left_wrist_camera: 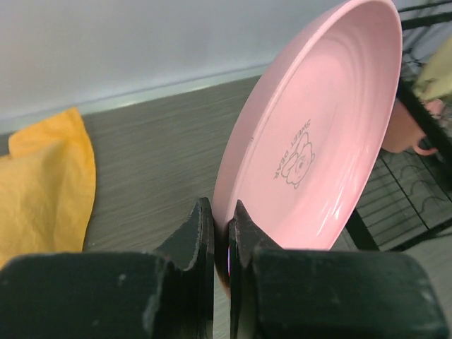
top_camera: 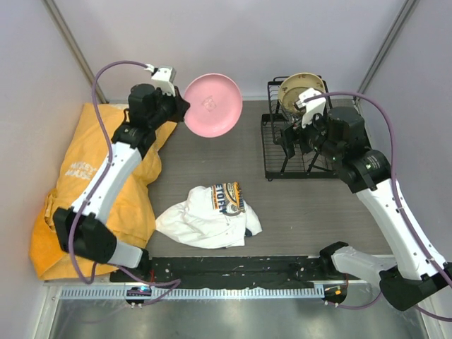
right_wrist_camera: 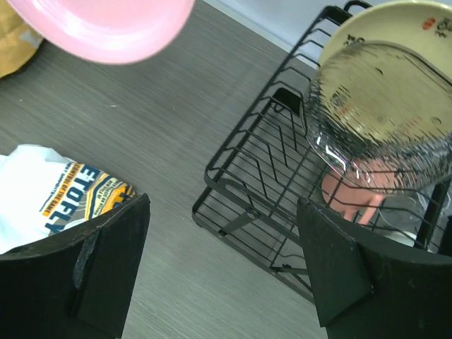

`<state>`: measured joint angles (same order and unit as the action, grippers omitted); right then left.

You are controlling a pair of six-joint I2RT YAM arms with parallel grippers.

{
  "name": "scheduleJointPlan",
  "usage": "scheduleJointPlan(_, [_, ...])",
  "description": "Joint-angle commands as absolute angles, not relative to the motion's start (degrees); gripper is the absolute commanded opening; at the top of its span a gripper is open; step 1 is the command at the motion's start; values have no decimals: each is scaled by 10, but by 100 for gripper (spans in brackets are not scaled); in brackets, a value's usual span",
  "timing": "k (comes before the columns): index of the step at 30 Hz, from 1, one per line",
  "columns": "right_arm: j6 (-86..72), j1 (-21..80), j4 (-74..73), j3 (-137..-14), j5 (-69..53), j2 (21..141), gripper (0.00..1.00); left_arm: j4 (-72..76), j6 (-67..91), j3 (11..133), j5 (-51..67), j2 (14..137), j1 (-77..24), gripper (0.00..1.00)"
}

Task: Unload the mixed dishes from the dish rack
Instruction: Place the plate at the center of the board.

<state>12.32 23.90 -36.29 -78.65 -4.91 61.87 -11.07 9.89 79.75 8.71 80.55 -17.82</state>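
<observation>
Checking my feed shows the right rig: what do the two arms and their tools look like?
Both arms, left arm and right arm, have white links, black joints and a purple cable looping along each. Each tool has black flat-sided fingers, with a white camera block at the wrist.

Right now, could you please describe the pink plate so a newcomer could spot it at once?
Look left of the black wire dish rack, above the grey table. The left pincer clamps the big pink plate by its rim, held on edge. It is the only dish outside the rack.

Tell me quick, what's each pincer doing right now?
Left pincer: closed on the rim of the pink plate, held on edge above the table.
Right pincer: open, holding nothing, beside the dish rack.
</observation>
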Motion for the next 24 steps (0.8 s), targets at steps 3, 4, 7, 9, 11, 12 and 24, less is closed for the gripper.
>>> scheduleJointPlan(3, [138,239,-319,-750,26,579,89,-93,184,865,148,915,-107,0])
scheduleJointPlan(4, [139,239,-318,-745,28,577,89,-94,188,872,149,931,-105,0])
scheduleJointPlan(7, [140,239,-316,-733,31,570,89,-98,210,907,167,991,-104,0])
scheduleJointPlan(9, [141,239,-315,-726,33,572,89,-97,235,920,176,1035,-104,0])
scheduleJointPlan(11, [141,239,-314,-721,35,574,89,-102,250,945,192,1064,-103,0])
scheduleJointPlan(12, [141,239,-313,-719,36,575,89,-105,257,954,196,1091,-102,0])
scheduleJointPlan(24, [141,224,-304,-697,40,572,89,-172,330,1133,228,1284,-103,0])
